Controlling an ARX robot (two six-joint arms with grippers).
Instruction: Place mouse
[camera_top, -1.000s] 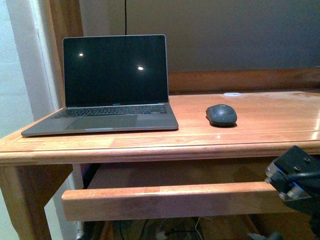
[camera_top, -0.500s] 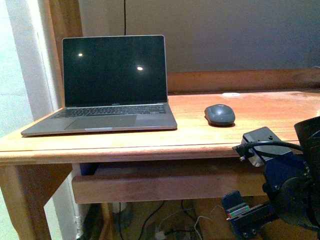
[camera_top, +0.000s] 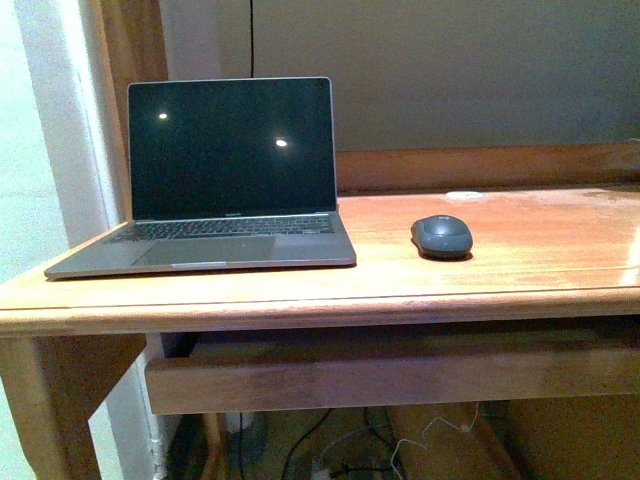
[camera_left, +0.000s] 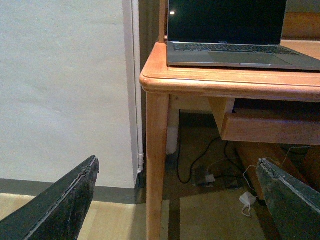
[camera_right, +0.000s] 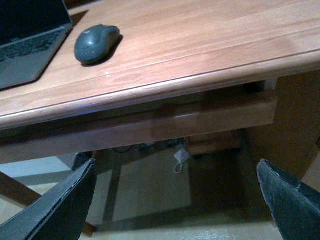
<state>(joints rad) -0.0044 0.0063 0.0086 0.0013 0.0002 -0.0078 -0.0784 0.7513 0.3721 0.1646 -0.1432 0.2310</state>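
The mouse (camera_top: 441, 236), a small dark grey oval, rests on the wooden desk (camera_top: 500, 275) just right of the laptop (camera_top: 225, 170). In the right wrist view the mouse (camera_right: 96, 43) lies on the desktop, well away from my right gripper (camera_right: 177, 200), which hangs open and empty below the desk's front edge. My left gripper (camera_left: 177, 200) is open and empty too, low beside the desk leg (camera_left: 157, 165) at the laptop end. Neither arm shows in the front view.
A small flat white disc (camera_top: 462, 194) lies at the back of the desk. The keyboard drawer (camera_top: 400, 375) sits under the desktop. Cables and a white adapter (camera_left: 247, 200) lie on the floor beneath. A white wall (camera_left: 60, 85) stands close beside the left gripper.
The drawer under the desk has slid in. The right arm, seen at the lower right before, has left the front view. The mouse has stayed where it was.
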